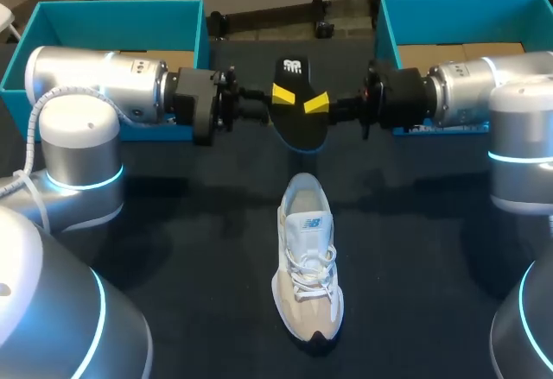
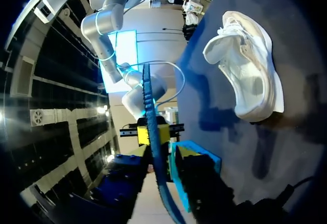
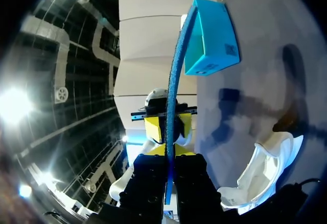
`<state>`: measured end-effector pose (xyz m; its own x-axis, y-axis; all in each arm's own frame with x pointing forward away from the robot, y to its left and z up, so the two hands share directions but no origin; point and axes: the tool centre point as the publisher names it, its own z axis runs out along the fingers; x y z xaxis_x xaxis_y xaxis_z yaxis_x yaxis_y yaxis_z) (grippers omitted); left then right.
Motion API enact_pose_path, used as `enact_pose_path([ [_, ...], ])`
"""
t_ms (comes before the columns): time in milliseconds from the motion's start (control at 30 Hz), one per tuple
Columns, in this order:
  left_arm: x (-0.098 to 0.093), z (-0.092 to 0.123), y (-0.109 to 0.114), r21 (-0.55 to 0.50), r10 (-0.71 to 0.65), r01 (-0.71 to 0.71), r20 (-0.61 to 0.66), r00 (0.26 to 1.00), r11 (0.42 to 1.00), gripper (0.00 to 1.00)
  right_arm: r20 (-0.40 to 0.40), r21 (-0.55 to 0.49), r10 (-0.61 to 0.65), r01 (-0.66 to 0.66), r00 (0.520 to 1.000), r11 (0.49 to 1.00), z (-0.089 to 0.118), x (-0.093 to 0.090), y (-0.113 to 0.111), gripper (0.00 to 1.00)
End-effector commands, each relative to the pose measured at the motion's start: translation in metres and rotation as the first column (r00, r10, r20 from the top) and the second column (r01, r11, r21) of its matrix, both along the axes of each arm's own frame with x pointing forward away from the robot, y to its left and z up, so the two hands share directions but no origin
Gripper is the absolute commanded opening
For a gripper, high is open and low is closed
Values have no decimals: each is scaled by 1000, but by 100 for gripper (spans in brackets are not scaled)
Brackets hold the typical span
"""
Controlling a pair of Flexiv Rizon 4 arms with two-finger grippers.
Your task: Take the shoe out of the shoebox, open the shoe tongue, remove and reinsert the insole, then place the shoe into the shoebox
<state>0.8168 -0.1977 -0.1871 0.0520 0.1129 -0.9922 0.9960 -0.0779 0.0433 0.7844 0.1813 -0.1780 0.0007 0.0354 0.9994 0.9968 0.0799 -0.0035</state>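
A black insole [image 1: 298, 124] with a blue underside hangs in the air between my two grippers, above the middle of the table. My right gripper [image 1: 316, 103] is shut on one edge of it; in the right wrist view its fingers [image 3: 148, 178] press the thin blue insole [image 3: 176, 66] from both sides. My left gripper [image 1: 283, 94] sits at the opposite edge. In the left wrist view its fingers [image 2: 196, 185] stand slightly apart around the insole [image 2: 152, 132], so it is open. The white and beige shoe [image 1: 308, 258] lies on the dark table below, toe toward the near edge.
A teal open box [image 1: 52, 16] stands at the back left behind my left arm, and a second teal box [image 1: 449, 3] at the back right behind my right arm. Both show cardboard inside. The shoe [image 2: 248, 66] is the only thing on the table's middle.
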Motion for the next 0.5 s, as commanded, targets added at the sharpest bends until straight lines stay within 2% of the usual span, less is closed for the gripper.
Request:
enact_pose_path([
  [33, -4, 2, 18, 75, 16, -13, -34, 999, 997, 100, 27, -1, -11, 11, 1000, 1000, -1, -4, -5, 0],
  [233, -4, -16, 44, 207, 79, -37, -203, 976, 978, 100, 99, -28, -17, 20, 995, 999, 0, -3, -10, 0],
  [300, -5, -23, 51, 237, 89, -26, -259, 962, 971, 100, 145, -44, -32, 39, 989, 998, 0, -2, -12, 0],
  [333, -5, -23, 51, 237, 89, -26, -259, 962, 971, 100, 180, -63, -37, 49, 983, 997, 1, -1, -13, 0],
  [500, -5, -23, 51, 237, 89, -26, -259, 962, 971, 100, 180, -63, -37, 49, 983, 997, 1, -1, -13, 0],
])
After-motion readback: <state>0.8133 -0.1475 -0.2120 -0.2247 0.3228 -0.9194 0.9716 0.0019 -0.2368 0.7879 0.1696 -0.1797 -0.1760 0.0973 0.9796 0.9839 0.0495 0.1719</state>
